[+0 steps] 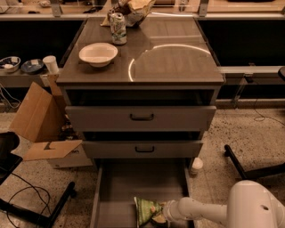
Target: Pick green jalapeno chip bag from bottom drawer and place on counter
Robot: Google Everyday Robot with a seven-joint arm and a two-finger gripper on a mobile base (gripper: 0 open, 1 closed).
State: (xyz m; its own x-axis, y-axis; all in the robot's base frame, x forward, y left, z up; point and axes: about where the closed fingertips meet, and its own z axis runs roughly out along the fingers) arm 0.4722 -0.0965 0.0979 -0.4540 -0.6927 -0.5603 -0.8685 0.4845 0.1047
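Closing one gripper (163, 213) on the right edge of one green jalapeno chip bag (146, 210), lying lengthwise front-to-back in one bottom drawer (129, 185).

Reference: end effector (163, 213), sitting low at bottom centre.
- White bowl (98, 54): resting high above it, to the left.
- Green-and-white soda can (118, 28): standing beyond the bowl.
- Tan wrinkled bag (136, 7): lying just right of the can.
- Two grey drawer fronts (178, 118) with black handles: standing slightly open, directly above.
- Cardboard box (41, 119): gaping open, far left.
- Small white container (196, 165): standing on the floor, near, up-right.
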